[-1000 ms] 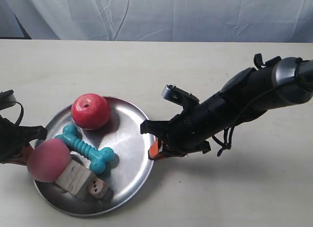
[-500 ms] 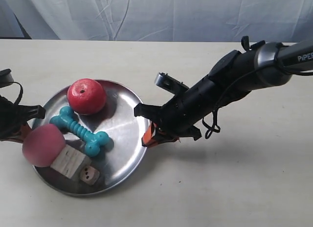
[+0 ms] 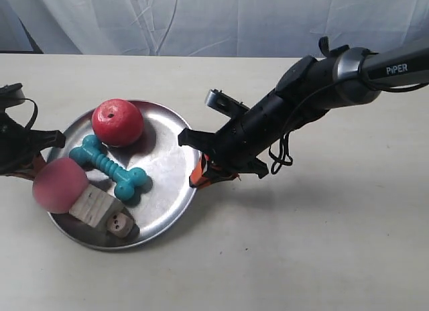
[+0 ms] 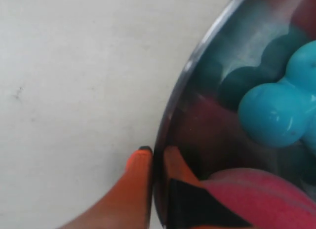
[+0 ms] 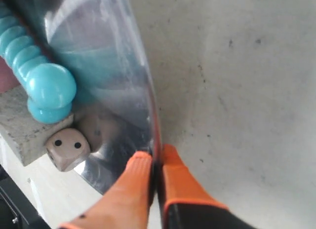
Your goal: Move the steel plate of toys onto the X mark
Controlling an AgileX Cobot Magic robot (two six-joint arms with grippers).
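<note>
The steel plate [image 3: 167, 160] carries a red apple [image 3: 117, 122], pink peach [image 3: 59, 185], teal bone [image 3: 109, 167], wooden block [image 3: 94, 207] and die [image 3: 120, 225]. My left gripper [image 4: 154, 157], on the arm at the exterior view's left [image 3: 30, 165], is shut on the plate's rim [image 4: 197, 66] beside the peach [image 4: 261, 194] and bone [image 4: 276, 110]. My right gripper [image 5: 157, 160] pinches the opposite rim [image 5: 143, 91], near the die [image 5: 69, 147] and bone [image 5: 47, 86]; it shows orange in the exterior view [image 3: 200, 173]. I cannot make out the X mark in any view.
The pale beige tabletop [image 3: 322, 244] stretches around the plate. A white curtain [image 3: 221, 19] hangs behind the table's far edge. The right arm's black body [image 3: 301, 103] reaches in diagonally from the exterior view's upper right.
The plate with its toys has moved toward the far side of the table and slightly left in the exterior view, both grippers still holding its rim and both arms moving with it.
</note>
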